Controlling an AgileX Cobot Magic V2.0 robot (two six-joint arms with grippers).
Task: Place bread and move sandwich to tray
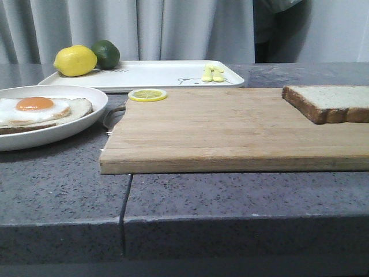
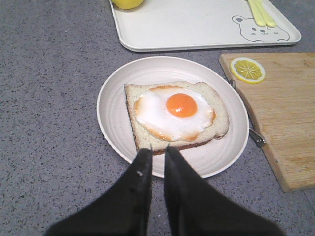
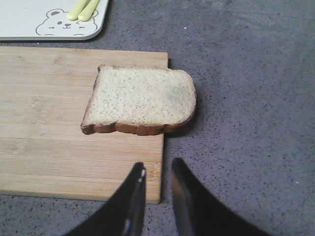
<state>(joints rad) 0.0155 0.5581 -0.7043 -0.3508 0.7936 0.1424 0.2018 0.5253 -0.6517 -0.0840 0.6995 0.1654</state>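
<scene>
The bread, a thick brown-crusted slice, lies on the right end of the wooden cutting board, overhanging its edge. The sandwich, bread topped with a fried egg, rests on a round white plate at the left. The white tray stands behind. My left gripper hovers just short of the sandwich's near crust, shut and holding nothing. My right gripper hangs short of the bread over the board's corner, shut with a thin gap. Neither gripper shows in the front view.
On the tray sit a lemon, a lime and pale yellow utensils beside a bear drawing. A lemon slice lies on the board's far left corner. The board's metal handle faces the plate.
</scene>
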